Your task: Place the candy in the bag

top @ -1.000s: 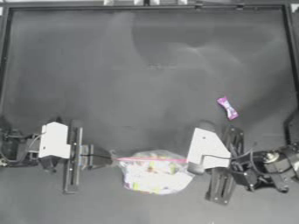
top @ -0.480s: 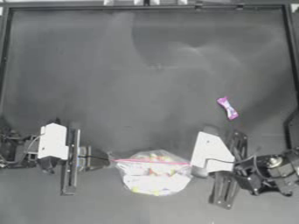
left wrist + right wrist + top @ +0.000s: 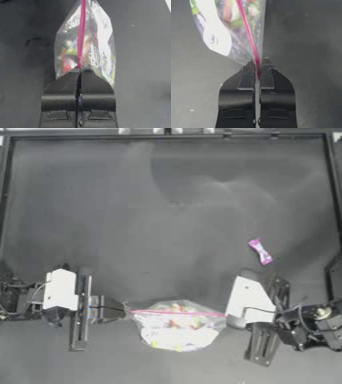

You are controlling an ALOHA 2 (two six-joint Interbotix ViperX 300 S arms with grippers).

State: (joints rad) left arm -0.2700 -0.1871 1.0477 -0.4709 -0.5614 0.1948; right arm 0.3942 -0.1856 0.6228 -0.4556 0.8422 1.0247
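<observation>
The bag (image 3: 177, 328), a clear pouch with colourful sweets inside and a pink strip (image 3: 177, 313) along its top, hangs stretched between both grippers near the table's front edge. My left gripper (image 3: 125, 312) is shut on the strip's left end, seen in the left wrist view (image 3: 80, 70) with the bag (image 3: 90, 55) beyond. My right gripper (image 3: 228, 315) is shut on the strip's right end (image 3: 257, 65), with the bag (image 3: 221, 32) ahead of it. The candy (image 3: 260, 251), a small pink-and-purple wrapped sweet, lies on the table to the right, behind the right gripper.
The dark table (image 3: 167, 218) stretches back behind the bag. A raised frame edge (image 3: 334, 278) runs along the right side near the right arm.
The right gripper has shifted slightly to the right, and the bag is now pulled a little tauter. The candy has not moved.
</observation>
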